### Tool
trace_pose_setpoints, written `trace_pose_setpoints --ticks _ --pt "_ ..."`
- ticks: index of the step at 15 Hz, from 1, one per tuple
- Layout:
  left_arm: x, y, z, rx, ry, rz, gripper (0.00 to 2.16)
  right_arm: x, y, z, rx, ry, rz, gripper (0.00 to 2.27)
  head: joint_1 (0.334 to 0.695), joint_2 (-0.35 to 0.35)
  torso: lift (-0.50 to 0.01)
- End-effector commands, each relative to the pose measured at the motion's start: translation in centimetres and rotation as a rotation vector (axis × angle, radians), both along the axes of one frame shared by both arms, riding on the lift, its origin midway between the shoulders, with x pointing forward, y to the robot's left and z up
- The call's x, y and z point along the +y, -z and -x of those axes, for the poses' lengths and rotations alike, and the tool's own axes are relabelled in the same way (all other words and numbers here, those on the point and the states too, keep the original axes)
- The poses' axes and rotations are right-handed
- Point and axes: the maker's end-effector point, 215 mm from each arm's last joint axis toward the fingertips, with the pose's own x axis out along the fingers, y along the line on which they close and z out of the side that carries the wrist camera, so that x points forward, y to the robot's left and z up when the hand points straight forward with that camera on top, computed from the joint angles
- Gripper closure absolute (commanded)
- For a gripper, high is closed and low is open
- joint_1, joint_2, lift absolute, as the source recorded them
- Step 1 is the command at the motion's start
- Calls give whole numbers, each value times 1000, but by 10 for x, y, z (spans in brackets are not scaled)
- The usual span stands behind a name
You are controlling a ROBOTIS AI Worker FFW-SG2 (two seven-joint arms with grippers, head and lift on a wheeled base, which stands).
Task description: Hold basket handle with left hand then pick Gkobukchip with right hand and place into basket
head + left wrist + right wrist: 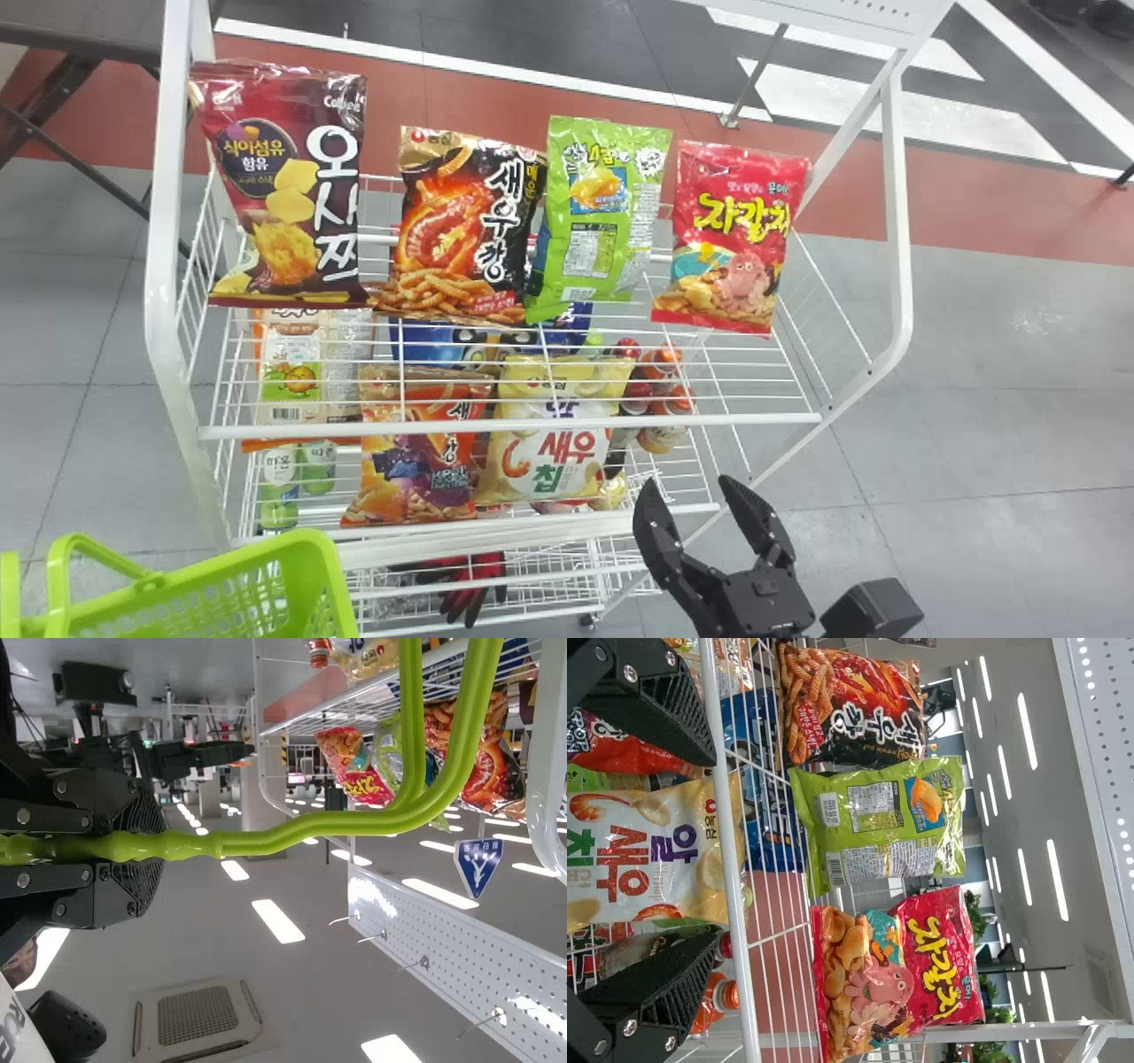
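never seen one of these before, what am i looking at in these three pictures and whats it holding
This is a two-armed robot at a white wire rack. The head view looks forward and down from its head; the other two come from cameras on its wrists, the left one upside down and the right one turned on its side, so upright things lie sideways in it.

The left gripper is closed around the handle of a green basket. The right gripper is open and holds nothing, in front of the rack.

Snack bags stand on the upper shelf, from left to right: dark red, black, green and bright red. Below are more bags and some bottles.
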Motion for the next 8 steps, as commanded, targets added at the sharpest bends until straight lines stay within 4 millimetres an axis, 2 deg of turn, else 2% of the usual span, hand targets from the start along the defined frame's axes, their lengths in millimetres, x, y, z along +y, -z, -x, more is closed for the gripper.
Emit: trace_pose_setpoints --ticks 1,8 --pt "0 1 -2 0 -2 0 2155 1 -2 0 -5 -3 1 110 695 -350 0" --pt "0 4 -2 10 -1 3 2155 2 -9 -3 -17 -10 3 107 695 -350 0"
